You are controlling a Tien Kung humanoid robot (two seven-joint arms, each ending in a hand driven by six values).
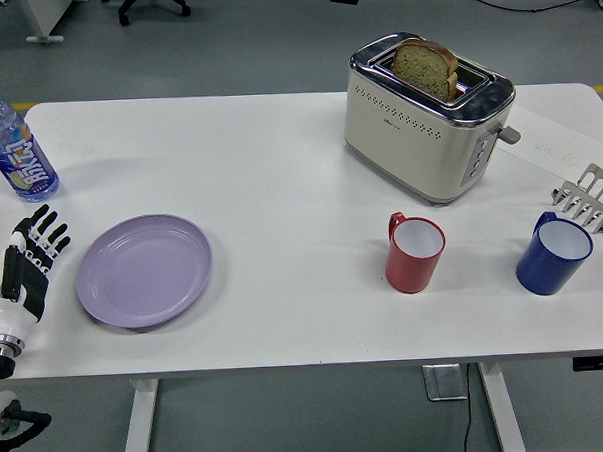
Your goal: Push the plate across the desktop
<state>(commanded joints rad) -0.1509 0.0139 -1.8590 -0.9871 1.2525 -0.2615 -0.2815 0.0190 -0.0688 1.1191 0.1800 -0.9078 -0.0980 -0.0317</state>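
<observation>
Left hand [35,256], black with white knuckle segments, lies at the near-left edge of the white worktop [280,197]. Fingers extended and relaxed, pointing away from the robot, grasping nothing. Right hand not in view.

Flat round lilac plate [144,270] sits on the near-left part of the worktop, just right of the left hand, a narrow gap between them; no contact yet. Plate is empty.

Other items: clear plastic bottle with blue cap [14,146] at the far-left edge, beyond the hand. Cream and chrome toaster [429,118] with a brown bread slice [427,68] standing in its slot, far centre-right. Red mug [414,252] near centre-right; blue mug [553,255] near right; metal rack [589,197] at the right edge.

Judgement: push not started; hand staged beside the plate's left rim.

Suggested execution: bring the finger side flat against the left rim, low on the edge so the plate slides instead of tipping. Push rightward through the plate's centre to avoid spin. Open worktop lies between plate and red mug; stop short of the mug.
</observation>
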